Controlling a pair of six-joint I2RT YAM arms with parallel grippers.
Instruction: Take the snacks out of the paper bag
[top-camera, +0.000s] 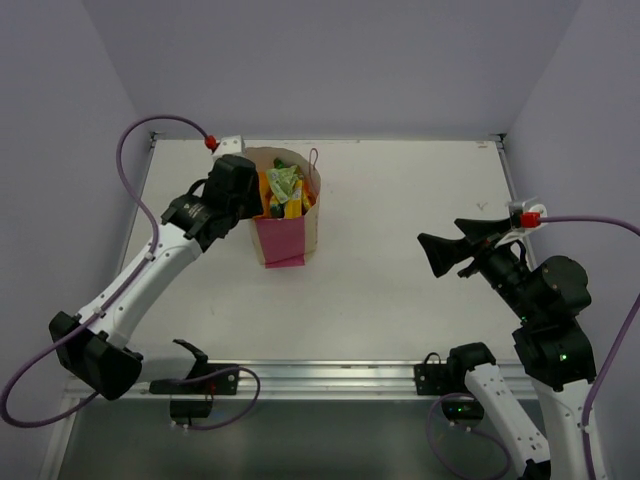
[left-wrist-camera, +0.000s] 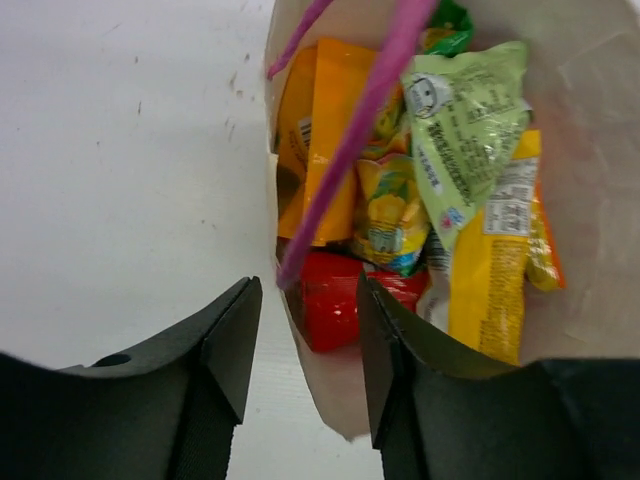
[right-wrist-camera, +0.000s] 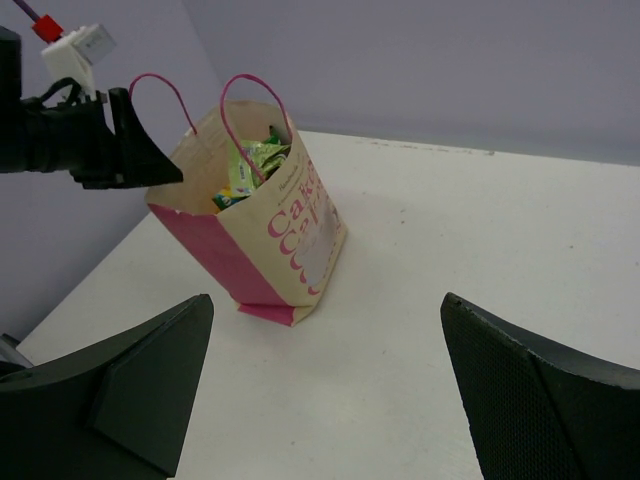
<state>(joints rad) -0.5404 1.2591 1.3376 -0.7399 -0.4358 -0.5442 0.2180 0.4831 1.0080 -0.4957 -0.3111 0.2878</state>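
Observation:
The tan paper bag (top-camera: 290, 232) with pink side panels stands upright at the back left of the table, and it also shows in the right wrist view (right-wrist-camera: 285, 235). Several snacks fill it: an orange packet (left-wrist-camera: 330, 130), a green packet (left-wrist-camera: 470, 120), a yellow packet (left-wrist-camera: 490, 290) and a red packet (left-wrist-camera: 335, 300). My left gripper (left-wrist-camera: 308, 345) is open at the bag's left rim, with one finger (left-wrist-camera: 225, 345) outside the bag wall and the other (left-wrist-camera: 395, 350) inside by the red packet. My right gripper (right-wrist-camera: 325, 390) is open and empty, well to the right of the bag.
A pink cord handle (left-wrist-camera: 350, 140) hangs across the bag's mouth. Pale purple walls close the table on the left, back and right. The metal rail (top-camera: 320, 375) runs along the near edge. Bare white table (top-camera: 400, 200) lies between the bag and my right gripper (top-camera: 438, 230).

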